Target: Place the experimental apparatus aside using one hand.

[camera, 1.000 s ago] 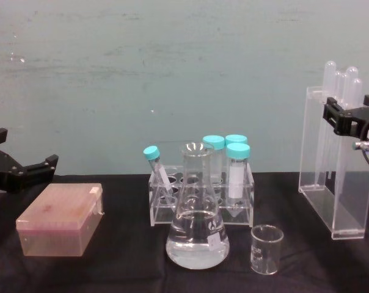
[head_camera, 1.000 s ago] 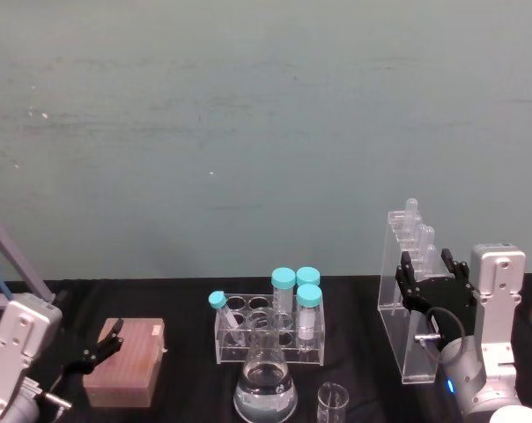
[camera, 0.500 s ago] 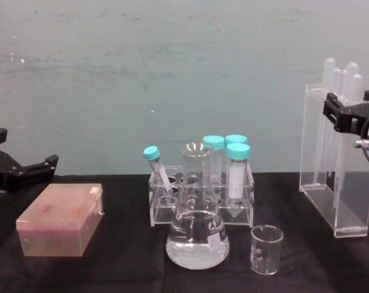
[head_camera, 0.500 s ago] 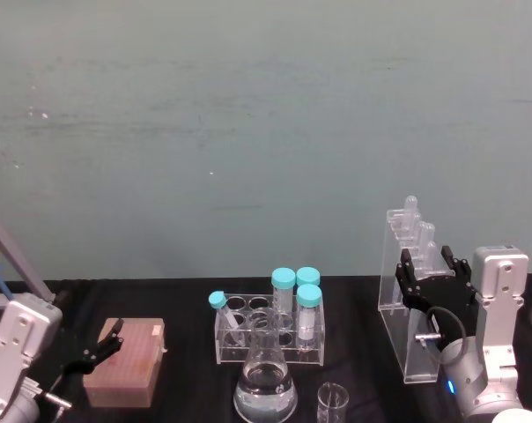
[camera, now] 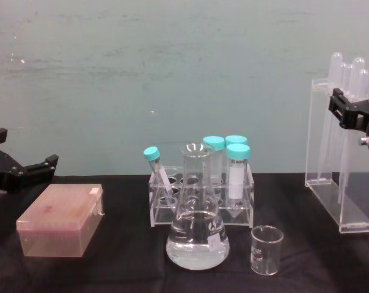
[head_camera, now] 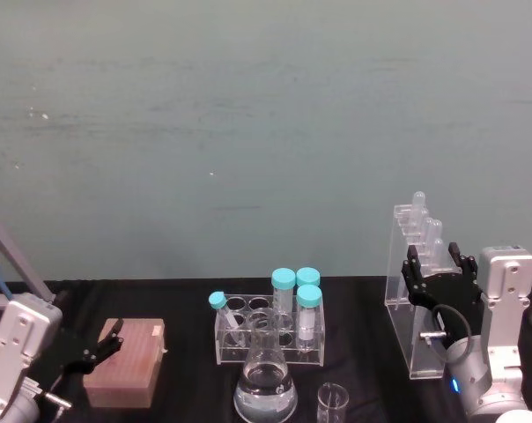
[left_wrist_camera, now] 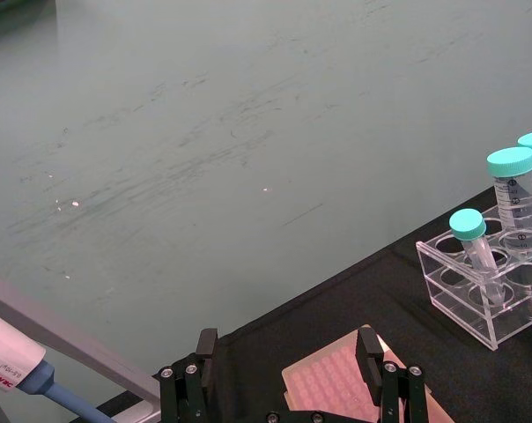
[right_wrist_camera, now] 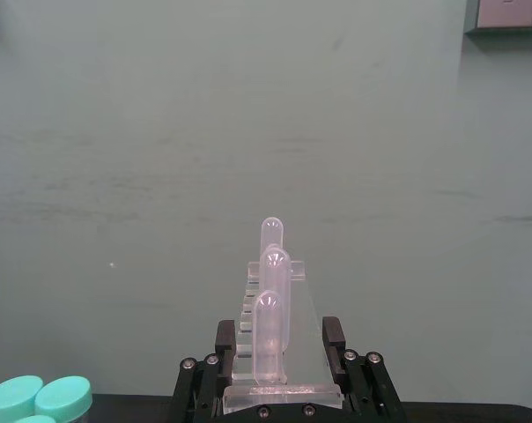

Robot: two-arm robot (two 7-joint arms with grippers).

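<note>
Standing nearest on the desk, the small beaker and the conical flask are untouched. The left gripper waits at the left, jaws wide open and empty. Farther right, the right gripper has its jaws closed on the tall tube rack. Smooth acrylic may slip or tilt if the arm moves quickly. Compared with a second ago, the rack is more to the right.

Lab bench, conical flask, beaker, tall test-tube rack, capped tubes, tip box
</note>
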